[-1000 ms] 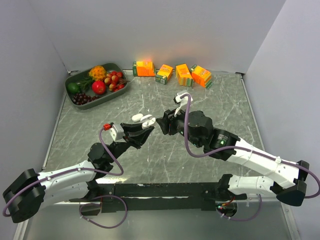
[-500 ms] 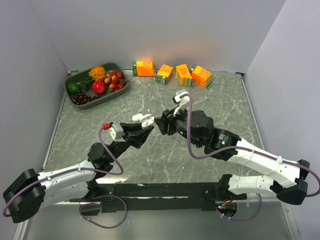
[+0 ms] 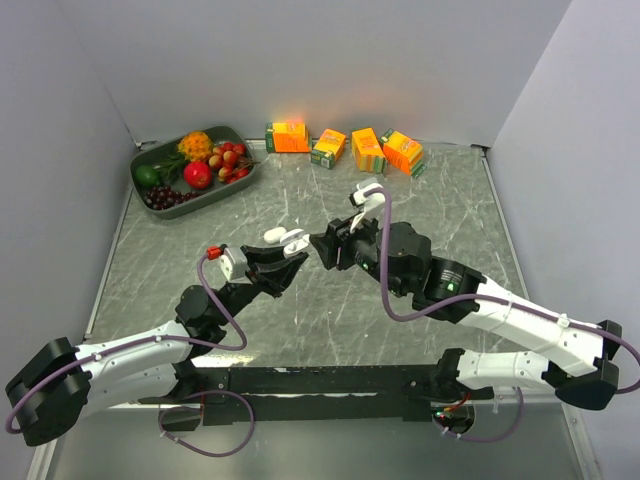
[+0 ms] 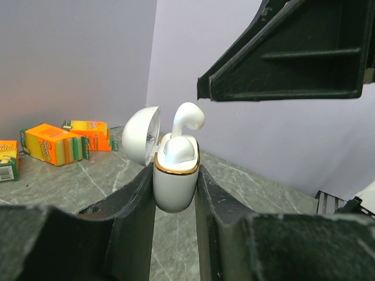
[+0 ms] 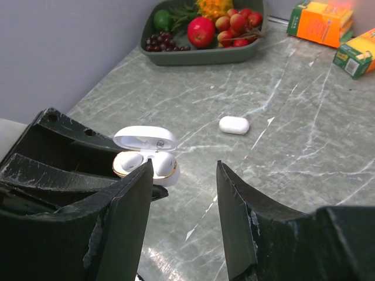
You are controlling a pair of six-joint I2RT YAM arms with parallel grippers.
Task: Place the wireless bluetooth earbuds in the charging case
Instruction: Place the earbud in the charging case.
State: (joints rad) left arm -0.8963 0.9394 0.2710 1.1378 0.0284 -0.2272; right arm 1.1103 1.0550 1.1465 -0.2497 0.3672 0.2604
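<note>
Glossy white plastic earbud [image 4: 188, 117], likely light and slick, stands proud of gold-rimmed white charging case [image 4: 174, 187] clamped in left jaws; right jaws parted, empty; best pressed at its rounded top.

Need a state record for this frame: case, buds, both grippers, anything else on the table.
charging case: lid open, upright
seated earbud: down in its slot
second earbud: in the case but sticking up, not fully seated
left gripper: shut on charging case
right gripper: open, empty, facing the case
white oval object: loose on the table beyond the case, identity unclear
fruit tray, orange cartons: far edge
</note>
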